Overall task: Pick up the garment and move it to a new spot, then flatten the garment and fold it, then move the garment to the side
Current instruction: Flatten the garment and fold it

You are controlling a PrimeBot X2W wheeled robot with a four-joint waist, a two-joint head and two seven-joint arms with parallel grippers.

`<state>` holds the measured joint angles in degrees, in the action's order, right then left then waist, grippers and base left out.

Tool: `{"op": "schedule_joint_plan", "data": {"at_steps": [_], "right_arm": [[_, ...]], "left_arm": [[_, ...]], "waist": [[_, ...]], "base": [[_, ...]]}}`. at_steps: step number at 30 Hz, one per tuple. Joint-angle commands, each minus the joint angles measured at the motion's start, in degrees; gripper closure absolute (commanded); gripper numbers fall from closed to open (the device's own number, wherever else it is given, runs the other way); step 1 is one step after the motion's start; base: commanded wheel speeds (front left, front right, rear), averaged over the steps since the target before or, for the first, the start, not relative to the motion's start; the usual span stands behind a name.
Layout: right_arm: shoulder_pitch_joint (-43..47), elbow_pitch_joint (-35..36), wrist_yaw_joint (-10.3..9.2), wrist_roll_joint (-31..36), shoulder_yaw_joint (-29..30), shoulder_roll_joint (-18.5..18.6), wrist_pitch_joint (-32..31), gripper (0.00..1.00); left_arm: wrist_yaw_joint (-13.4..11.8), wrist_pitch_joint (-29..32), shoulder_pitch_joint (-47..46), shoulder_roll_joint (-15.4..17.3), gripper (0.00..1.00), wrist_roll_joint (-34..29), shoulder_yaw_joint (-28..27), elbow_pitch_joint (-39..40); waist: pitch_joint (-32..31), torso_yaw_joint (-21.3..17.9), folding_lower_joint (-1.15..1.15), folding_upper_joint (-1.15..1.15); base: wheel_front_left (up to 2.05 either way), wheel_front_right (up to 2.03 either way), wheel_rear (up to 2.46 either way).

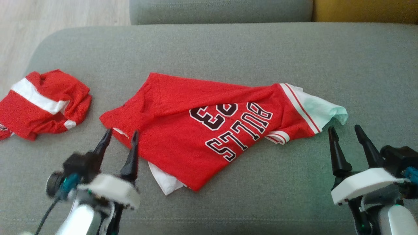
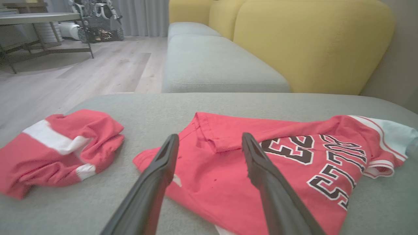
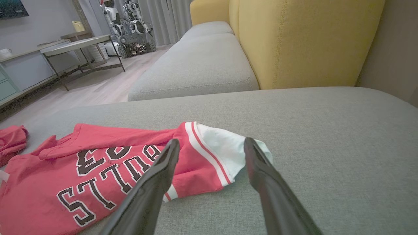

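Looking down at the grey sofa seat, we find the red shirt lying near its middle. It is half spread, its black lettering upside down to us, one edge doubled over along the far side and a white sleeve poking out to the right. A second red garment lies crumpled well apart at the left edge. We take the lettered shirt as ours because both arms flank it.

Our left claw hovers at the shirt's near left corner, fingers spread wide and holding nothing. Our right claw hangs just beside the white sleeve, equally released and empty. We judge that placement deliberate: one claw per end lets us lift the cloth evenly instead of bunching it.

The shirt looks neither flat nor folded, so most of the task seems ahead. Thin fabric on a soft cushion may call for a low pinch.
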<state>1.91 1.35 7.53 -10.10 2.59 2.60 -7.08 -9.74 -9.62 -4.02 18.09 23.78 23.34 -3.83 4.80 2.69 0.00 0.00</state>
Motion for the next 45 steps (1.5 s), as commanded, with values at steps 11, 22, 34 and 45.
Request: {"op": "schedule_joint_plan", "data": {"at_steps": [11, 22, 34, 45], "right_arm": [[-5.6, 3.7, -0.04, -0.1, -3.0, 0.3, 0.1, 0.00], [-7.4, 3.0, -0.04, -0.5, -3.0, 0.3, 1.1, 0.00], [-8.1, 2.2, -0.04, -1.2, -3.1, 0.3, 1.9, 0.00], [-9.5, 1.7, -0.04, -1.2, 0.4, 0.3, 1.9, 0.00]], "left_arm": [[7.0, 10.5, -22.5, -4.0, 0.00, 5.1, 0.5, -12.6], [11.7, 12.3, -32.2, -5.3, 0.00, 10.5, -1.9, -34.0], [15.5, 8.3, -36.2, -6.4, 0.60, 12.3, -1.5, -42.2], [16.5, 4.2, -37.8, -6.0, 1.00, 11.6, 0.4, -45.2]], "waist": [[7.6, -2.7, 0.00, 0.00], [11.1, -4.9, 0.00, 0.00], [11.4, -5.6, 0.00, 0.00], [10.7, -5.3, 0.00, 0.00]], "base": [[0.00, 0.00, 0.00], [0.00, 0.00, 0.00], [0.00, 0.00, 0.00], [0.00, 0.00, 0.00]]}}
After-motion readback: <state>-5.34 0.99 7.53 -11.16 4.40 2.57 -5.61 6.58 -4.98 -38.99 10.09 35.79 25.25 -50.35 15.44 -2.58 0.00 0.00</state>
